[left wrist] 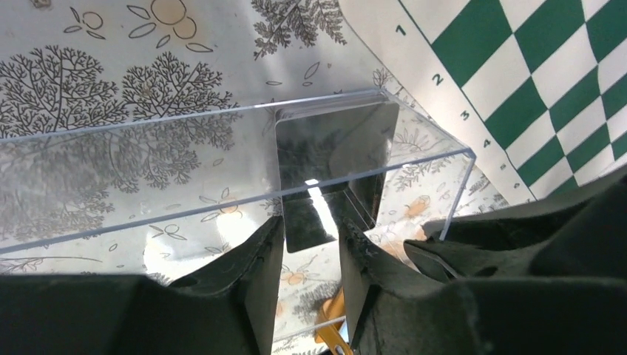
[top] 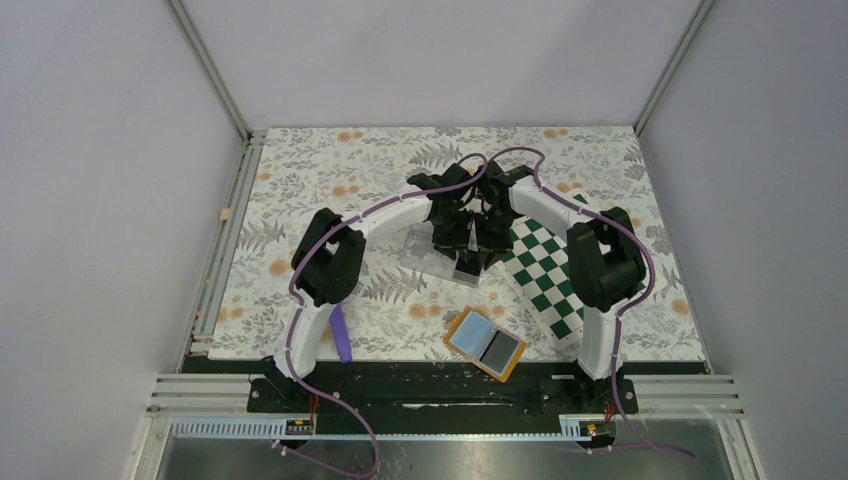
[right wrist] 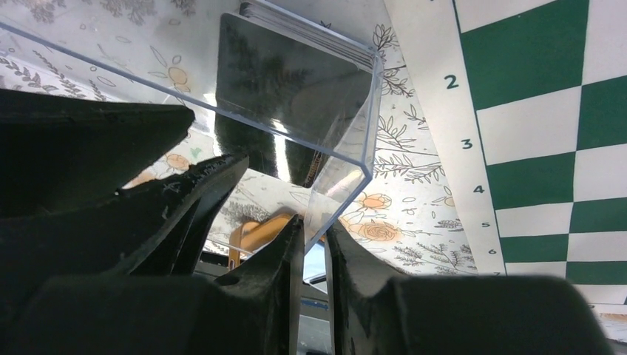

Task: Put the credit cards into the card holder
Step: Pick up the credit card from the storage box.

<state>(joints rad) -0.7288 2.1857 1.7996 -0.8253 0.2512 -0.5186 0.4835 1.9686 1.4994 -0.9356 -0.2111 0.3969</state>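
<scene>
I see the stack of dark grey rectangular credit cards [left wrist: 333,151] lying flat inside the clear plastic rectangular box [left wrist: 148,170], against its end wall. My left gripper [left wrist: 310,237] has a dark card edge in the gap between its fingers; I cannot tell whether it grips. My right gripper [right wrist: 314,229] is nearly closed, pinching the box's corner wall. The small orange book-like card holder [top: 485,345] lies open nearer the bases, beside the green-and-white chequered mat [top: 550,280].

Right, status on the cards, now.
Right gripper clamped on clear box wall. Left gripper straddling cards in box, grip unclear. Wallet open, one dark card in it. Nothing blocking the wallet.
</scene>
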